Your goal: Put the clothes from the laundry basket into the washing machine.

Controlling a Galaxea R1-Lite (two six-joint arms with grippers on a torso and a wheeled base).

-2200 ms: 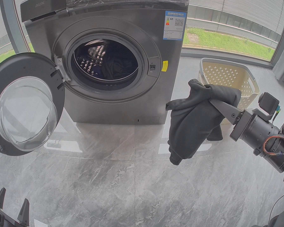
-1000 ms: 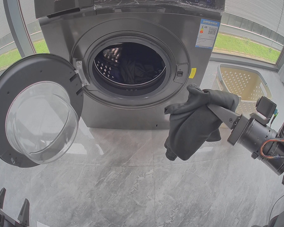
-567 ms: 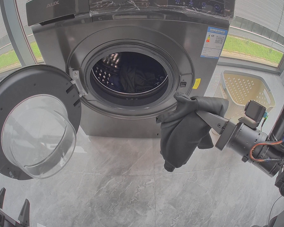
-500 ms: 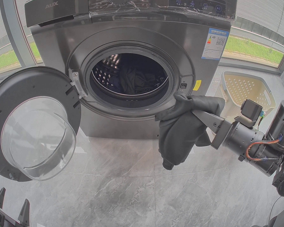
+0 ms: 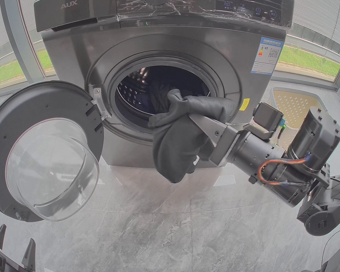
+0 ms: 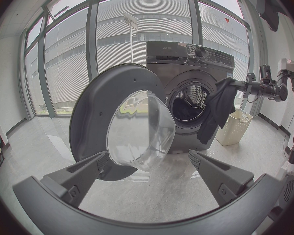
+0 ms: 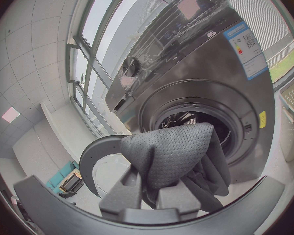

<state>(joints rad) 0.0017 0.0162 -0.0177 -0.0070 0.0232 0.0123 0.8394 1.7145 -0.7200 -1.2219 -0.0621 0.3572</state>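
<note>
A grey front-loading washing machine (image 5: 170,46) stands ahead with its round door (image 5: 45,148) swung open to the left. Dark clothes (image 5: 156,91) lie inside the drum. My right gripper (image 5: 194,118) is shut on a dark grey garment (image 5: 173,144), which hangs in front of the drum opening's lower right rim. The right wrist view has the same garment (image 7: 173,150) bunched over the pinched fingers (image 7: 173,196). The cream laundry basket (image 5: 296,102) sits on the floor right of the machine. My left gripper (image 5: 14,242) stays low at the near left, open and empty (image 6: 148,155).
Grey marble floor (image 5: 177,223) stretches between me and the machine. The open door's glass bowl (image 5: 53,170) juts out over the floor on the left. Large windows (image 5: 11,38) run behind the machine.
The head camera has drawn nearer the machine. My right arm has carried the garment left from near the basket to the drum opening. The left gripper has moved toward the machine along with the head camera.
</note>
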